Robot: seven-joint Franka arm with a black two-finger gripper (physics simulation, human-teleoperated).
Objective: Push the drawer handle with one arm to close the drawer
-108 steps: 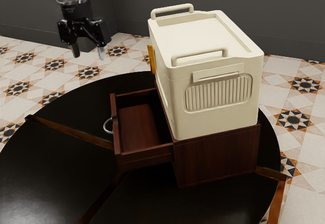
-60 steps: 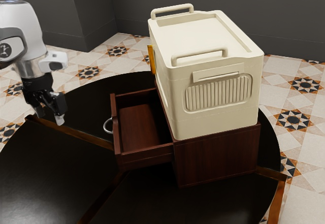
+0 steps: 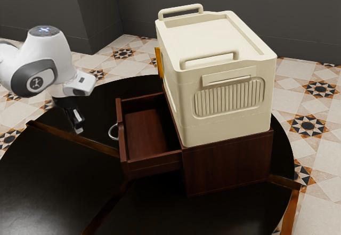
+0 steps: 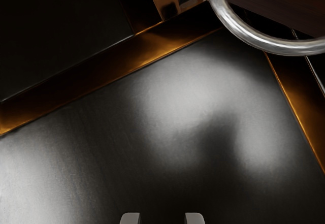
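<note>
Drawer (image 3: 153,164) juts open toward edge of round table (image 3: 48,187); your gripper (image 3: 79,129), spread, hangs short of ring handle (image 4: 269,44). Whole push left.

You can see a big cream box (image 3: 218,107) up above the round black table (image 3: 48,181), closer to the surface's edge at the exterior view's right. Its top dips in, and it has two bar loops, one at each end. You see a patch of thin up-and-down lines on one side. A yellow-orange piece (image 3: 159,63) is right beside the box; you can't tell what it is. Brown strips (image 3: 69,135) cross the surface and reach its edge. Around the table, you see pale floor tiles (image 3: 319,89) with dark and orange stars. Behind are dark gray walls (image 3: 298,16).
</note>
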